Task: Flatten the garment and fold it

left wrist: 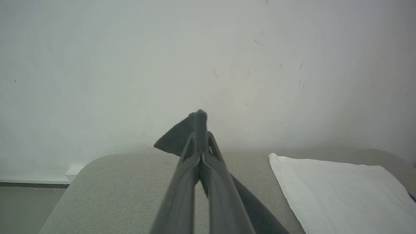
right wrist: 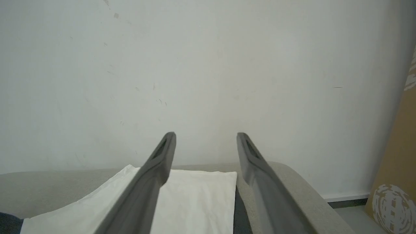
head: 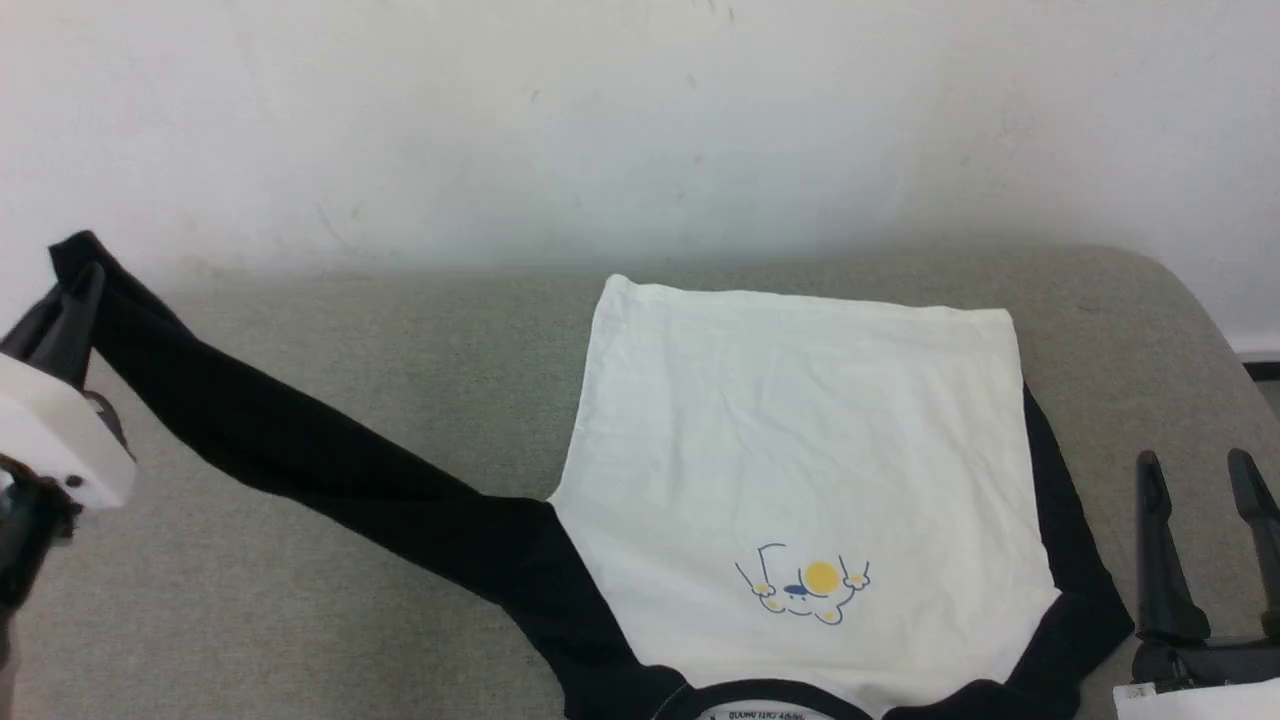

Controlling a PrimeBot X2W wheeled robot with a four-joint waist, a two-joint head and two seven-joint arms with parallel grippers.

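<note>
Head view: shirt [head: 800,430] lies print-up on the grey bench [head: 300,620], collar nearest. Left end effector [head: 72,280] clamps the shirt by its outstretched black sleeve [head: 300,450]; right end effector [head: 1195,470] stands wide, empty, just beside it.

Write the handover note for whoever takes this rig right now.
Shirt: white body lies flat on the grey surface, print up, collar nearest the robot.
Left gripper: shut on the end of the black sleeve, lifted and stretched out to the left.
Right gripper: open, empty, beside the shirt's right edge.
Done: body spread.
Left: fold this sleeve in, then fold the body.
</note>
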